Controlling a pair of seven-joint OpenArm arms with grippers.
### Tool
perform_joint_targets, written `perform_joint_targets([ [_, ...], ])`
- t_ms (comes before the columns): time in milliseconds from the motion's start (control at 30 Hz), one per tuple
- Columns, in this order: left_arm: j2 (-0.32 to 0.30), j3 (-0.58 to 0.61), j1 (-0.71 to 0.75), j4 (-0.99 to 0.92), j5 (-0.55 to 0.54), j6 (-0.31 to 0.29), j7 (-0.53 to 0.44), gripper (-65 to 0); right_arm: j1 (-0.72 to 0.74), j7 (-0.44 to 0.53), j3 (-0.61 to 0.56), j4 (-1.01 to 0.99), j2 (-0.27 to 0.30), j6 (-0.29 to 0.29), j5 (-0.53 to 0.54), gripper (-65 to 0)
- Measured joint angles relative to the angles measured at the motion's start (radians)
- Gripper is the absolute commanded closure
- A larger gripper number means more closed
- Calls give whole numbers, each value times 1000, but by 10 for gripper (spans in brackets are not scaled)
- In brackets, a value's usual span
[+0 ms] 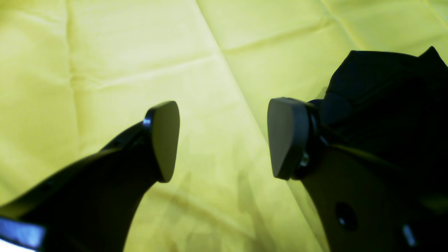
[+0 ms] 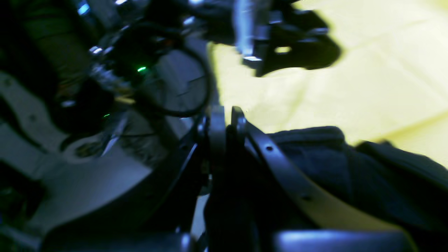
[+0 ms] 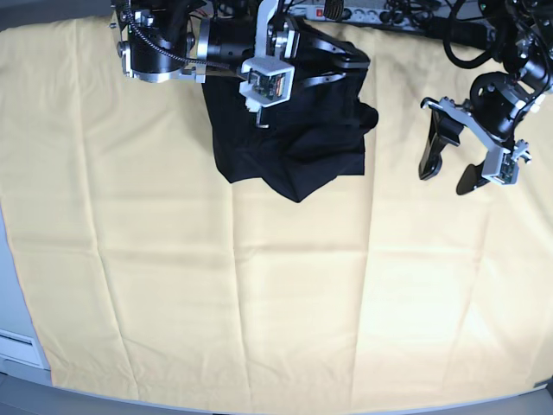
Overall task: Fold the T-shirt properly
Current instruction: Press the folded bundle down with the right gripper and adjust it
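The black T-shirt lies bunched in a heap at the far edge of the yellow cloth covering the desk. The right gripper is raised well above the table, pinched closed on a fold of the T-shirt. The left gripper hangs wide apart and holding nothing, well off to the heap's side (only a corner of cloth shows beside it). Toward the near edge from the heap, the cloth is all open room for spreading.

Left gripper hanging above the table at the base view's right, jaws spread wide and holding nothing, right arm stretched sideways along the far edge, right gripper pinched closed on dark cloth
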Motion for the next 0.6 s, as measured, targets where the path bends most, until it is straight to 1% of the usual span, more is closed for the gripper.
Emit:
perform_joint_targets([
  [100, 0, 0, 0, 0, -10, 0, 0, -405, 2, 0, -97, 0, -14, -4, -132, 0],
  [133, 0, 0, 0, 0, -10, 0, 0, -405, 1, 0, -127, 0, -19, -4, -159, 0],
  [233, 0, 0, 2, 0, -10, 0, 0, -405, 0, 23, -159, 0, -39, -1, -252, 0],
  [400, 0, 0, 2, 0, -10, 0, 0, -405, 1, 24, -159, 0, -43, 0, -256, 0],
  [433, 0, 0, 2, 0, -10, 0, 0, -405, 1, 21, -159, 0, -43, 0, -261, -20],
  [467, 0, 0, 2, 0, -10, 0, 0, -405, 1, 22, -159, 0, -43, 0, -267, -96],
  [533, 0, 0, 2, 0, -10, 0, 0, -405, 1, 23, -159, 0, -43, 0, -282, -276],
  [567, -1, 0, 2, 0, -10, 0, 0, -405, 1, 23, -159, 0, -43, 0, -285, -342],
  [600, -4, 0, 2, 0, -10, 0, 0, -405, 1, 23, -159, 0, -43, 0, -285, -376],
])
